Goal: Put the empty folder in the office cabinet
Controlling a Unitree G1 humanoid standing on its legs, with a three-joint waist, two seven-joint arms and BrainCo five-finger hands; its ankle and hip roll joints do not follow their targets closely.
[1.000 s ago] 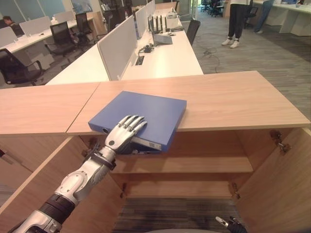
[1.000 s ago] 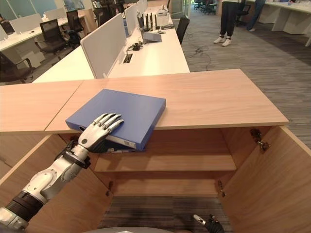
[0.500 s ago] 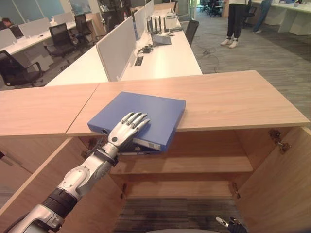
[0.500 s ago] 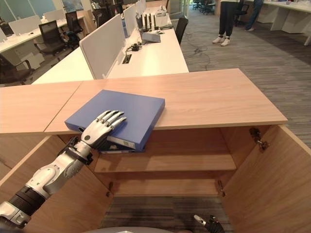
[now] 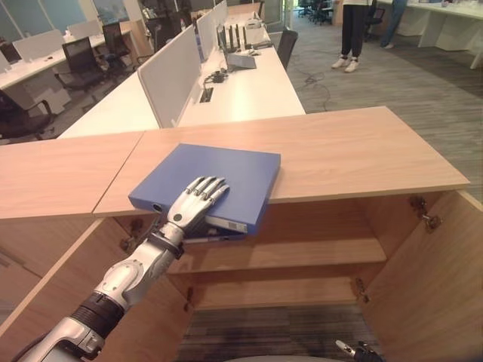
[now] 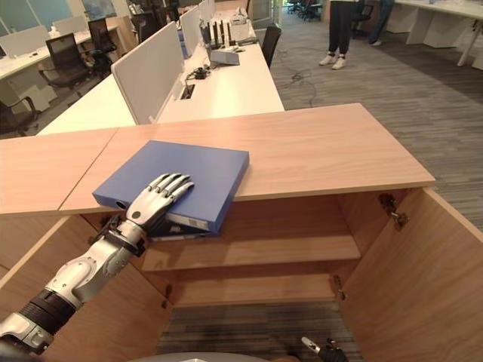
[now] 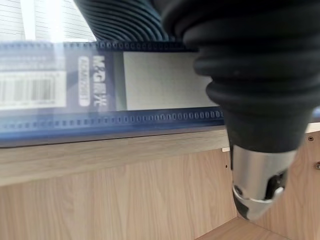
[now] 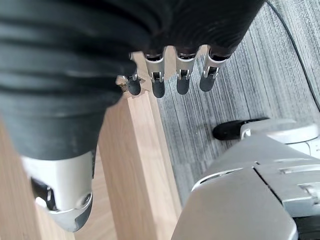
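The left hand lies with fingers straight and flat on the blue folder, which overhangs the front edge of the cabinet top, so I'd say it must be gripped, then lowered onto a shelf.

Wooden cabinet top, blue folder lying flat at its front edge, near corner overhanging, left hand resting flat on folder
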